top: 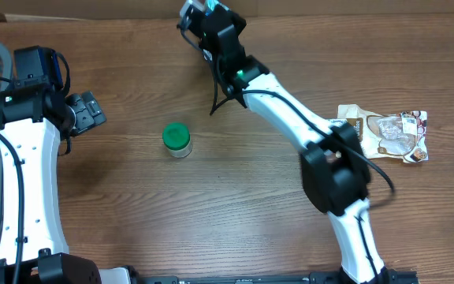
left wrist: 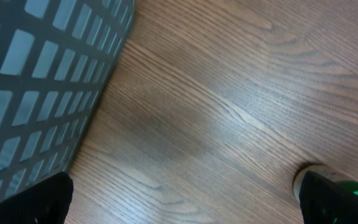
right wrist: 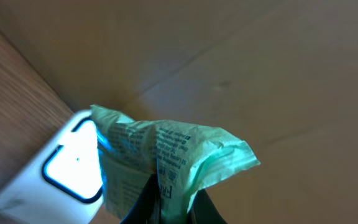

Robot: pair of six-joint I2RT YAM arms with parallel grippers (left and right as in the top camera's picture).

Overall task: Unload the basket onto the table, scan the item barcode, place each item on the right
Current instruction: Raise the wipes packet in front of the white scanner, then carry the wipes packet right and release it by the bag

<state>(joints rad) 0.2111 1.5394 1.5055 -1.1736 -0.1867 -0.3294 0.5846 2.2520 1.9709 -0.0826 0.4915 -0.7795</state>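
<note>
Right wrist view shows it closest: your right hand is clamped together on the lower edge of a thin green packet. The packet stands up out of the grip, crumpled and folded over at the top. It hangs in the air just beside the scanner, which sits lit on the worktop. I cannot tell whether the two touch. Behind them is a plain cardboard wall.

Treat the packet as light, soft, crinkly film. It probably won't keep a flat face by itself, and the print bends with every crease. A pinch at one edge leaves the rest free to flop and curl, so the barcode may land on a fold or face away from the window. I can see small print but cannot pick out a barcode. Film like this may also slide in a narrow grip, so hold it near a seam or corner, clear of the print.

Farther off, your left hand is spread wide and holds nothing. It sits between the basket and a green-lidded jar.
</note>
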